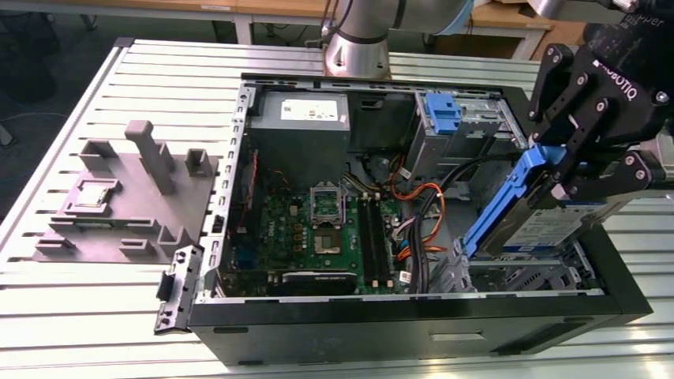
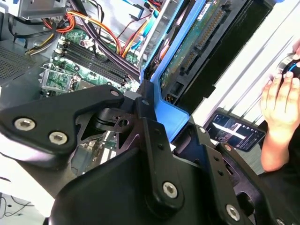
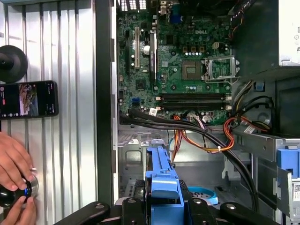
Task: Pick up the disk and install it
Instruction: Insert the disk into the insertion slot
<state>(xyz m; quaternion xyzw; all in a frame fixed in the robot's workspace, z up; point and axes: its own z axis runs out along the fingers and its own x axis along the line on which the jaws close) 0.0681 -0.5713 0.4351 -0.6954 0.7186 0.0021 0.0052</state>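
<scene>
The disk (image 1: 548, 227) is a silver-grey drive with a white-and-blue label, framed by a blue bracket (image 1: 513, 197). It hangs tilted on edge over the open case's metal bay (image 1: 526, 275), at the exterior view's right. My black gripper (image 1: 589, 170) is shut on its upper end. In the second wrist view the disk's green circuit-board side (image 2: 197, 42) faces the camera, and the gripper (image 2: 159, 126) clamps the blue bracket (image 2: 171, 117). In the first wrist view the bracket (image 3: 161, 183) points down toward the bay floor, held in the gripper (image 3: 161, 211).
The open computer case (image 1: 421, 324) holds a green motherboard (image 1: 316, 229), a grey power-supply box (image 1: 314, 110), orange and black cables (image 1: 421, 213) and a fixed blue latch (image 1: 443, 114). A grey fixture (image 1: 126, 197) lies on the slatted table. A person's hand (image 3: 14, 164) and a phone (image 3: 28, 99) are beside the case.
</scene>
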